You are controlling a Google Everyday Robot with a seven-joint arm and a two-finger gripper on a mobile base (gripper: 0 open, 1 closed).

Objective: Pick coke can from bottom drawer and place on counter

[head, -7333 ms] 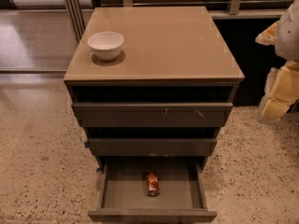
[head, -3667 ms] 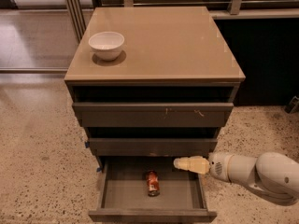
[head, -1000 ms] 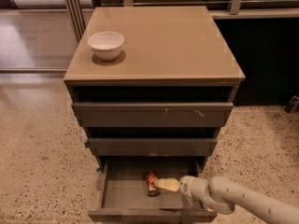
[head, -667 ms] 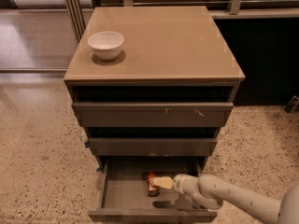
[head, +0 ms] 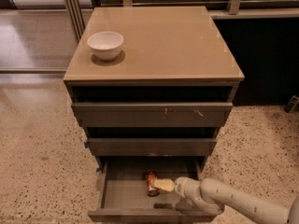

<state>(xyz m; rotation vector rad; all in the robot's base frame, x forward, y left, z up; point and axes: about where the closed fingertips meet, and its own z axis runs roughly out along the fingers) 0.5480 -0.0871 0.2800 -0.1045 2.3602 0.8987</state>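
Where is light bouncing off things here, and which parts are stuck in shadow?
Camera view: the glossy counter carries a pale sheen toward its far side; the white bowl casts a soft shadow at its base; the bottom drawer is dim inside, where the gripper is right at the coke can.

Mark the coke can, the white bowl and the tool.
coke can (head: 150, 176): camera view, its red side.
white bowl (head: 105, 43): camera view, its outer wall.
tool (head: 160, 185): camera view, its cream tip beside the can.
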